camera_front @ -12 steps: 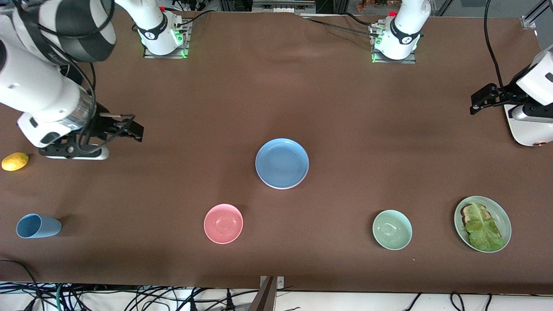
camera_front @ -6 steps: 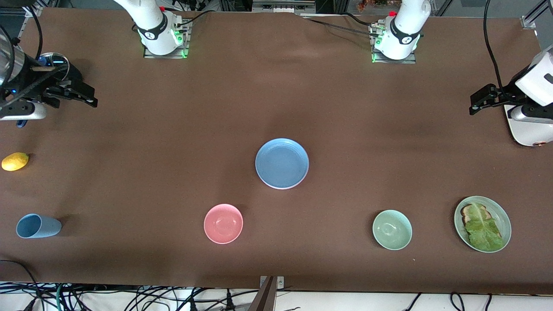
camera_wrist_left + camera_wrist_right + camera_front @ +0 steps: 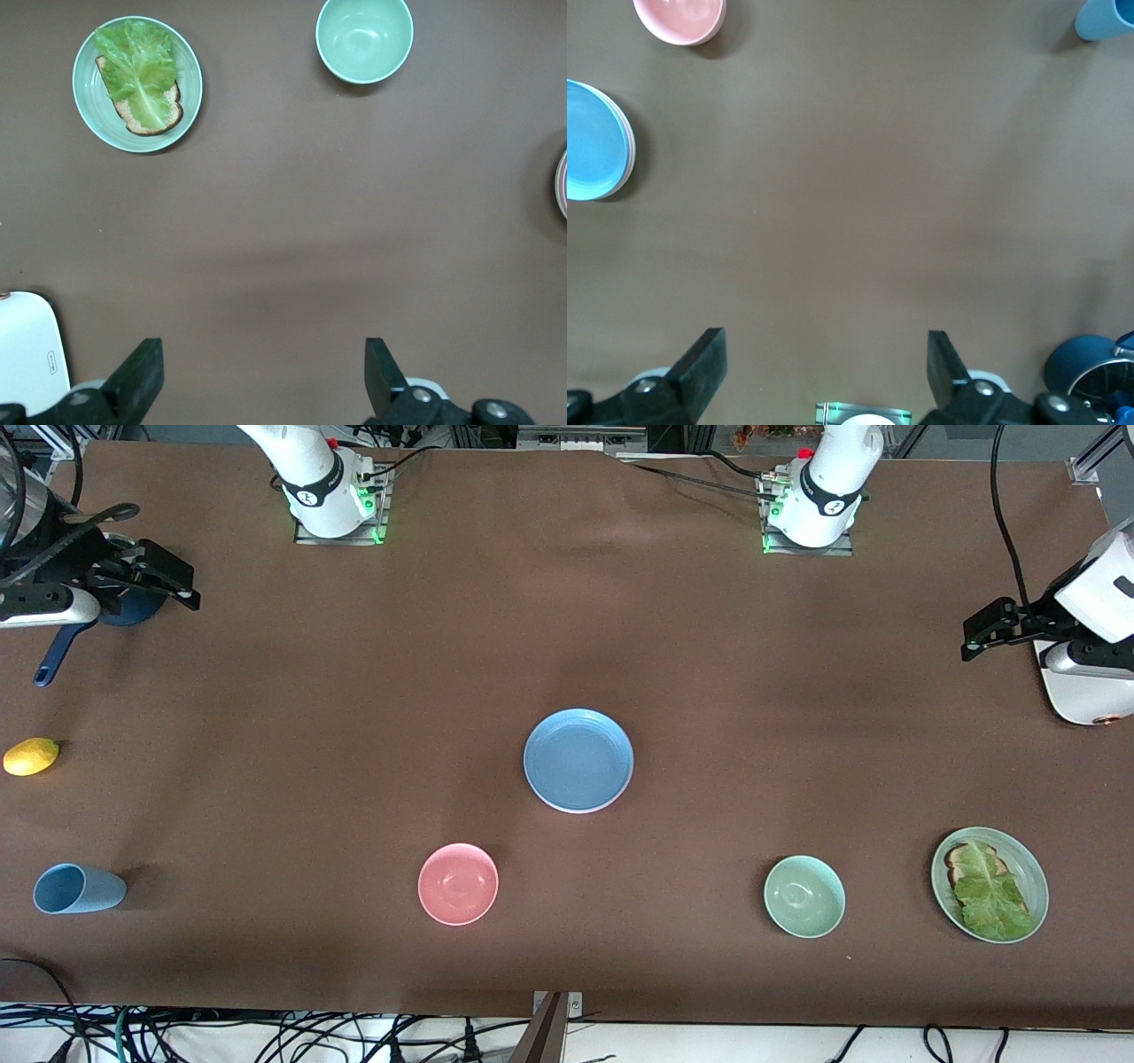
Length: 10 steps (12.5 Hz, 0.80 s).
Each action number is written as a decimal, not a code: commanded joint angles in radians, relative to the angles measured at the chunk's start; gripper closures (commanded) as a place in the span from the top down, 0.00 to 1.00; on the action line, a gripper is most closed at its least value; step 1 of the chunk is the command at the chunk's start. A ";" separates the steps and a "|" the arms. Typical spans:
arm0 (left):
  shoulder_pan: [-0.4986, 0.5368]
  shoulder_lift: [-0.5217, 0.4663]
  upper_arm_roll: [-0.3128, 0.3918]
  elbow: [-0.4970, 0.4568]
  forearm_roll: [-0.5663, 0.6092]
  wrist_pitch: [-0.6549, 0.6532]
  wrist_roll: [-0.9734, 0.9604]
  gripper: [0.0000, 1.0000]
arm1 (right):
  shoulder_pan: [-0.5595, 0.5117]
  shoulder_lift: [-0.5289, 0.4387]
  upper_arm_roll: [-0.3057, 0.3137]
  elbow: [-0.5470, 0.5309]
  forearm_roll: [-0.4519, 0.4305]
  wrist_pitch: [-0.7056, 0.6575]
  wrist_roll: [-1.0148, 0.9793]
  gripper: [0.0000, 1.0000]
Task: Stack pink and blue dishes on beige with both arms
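Front view: taken from high across the bench [image 3: 354,691], facing the arm bases along its top edge, whole surface covered. Left wrist view: looked straight down from well above, own open jaws at the frame's lower edge, sharing the green bowl [image 3: 364,39] and lettuce plate [image 3: 137,84] with the front view. Right wrist view: likewise downward, sharing the blue plate [image 3: 594,140], pink bowl [image 3: 680,19] and blue cup [image 3: 1106,18].
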 commanded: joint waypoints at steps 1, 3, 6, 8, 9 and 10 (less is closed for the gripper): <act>-0.004 0.007 -0.001 0.020 -0.009 -0.009 0.018 1.00 | 0.009 0.007 -0.062 -0.007 0.005 -0.001 -0.033 1.00; -0.004 0.007 -0.001 0.020 -0.009 -0.009 0.018 1.00 | 0.092 0.008 -0.160 -0.007 0.005 -0.003 -0.040 1.00; -0.006 0.007 -0.001 0.020 -0.007 -0.009 -0.004 1.00 | 0.093 0.019 -0.160 -0.002 0.003 -0.003 -0.037 1.00; -0.006 0.007 -0.001 0.020 -0.007 -0.009 -0.004 1.00 | 0.089 0.020 -0.163 -0.002 -0.001 -0.003 -0.037 1.00; -0.006 0.007 -0.001 0.020 -0.007 -0.009 -0.004 1.00 | 0.084 0.022 -0.167 -0.002 -0.006 -0.001 -0.037 1.00; -0.006 0.007 -0.001 0.020 -0.007 -0.009 -0.004 1.00 | 0.084 0.024 -0.167 -0.002 -0.026 0.005 -0.037 1.00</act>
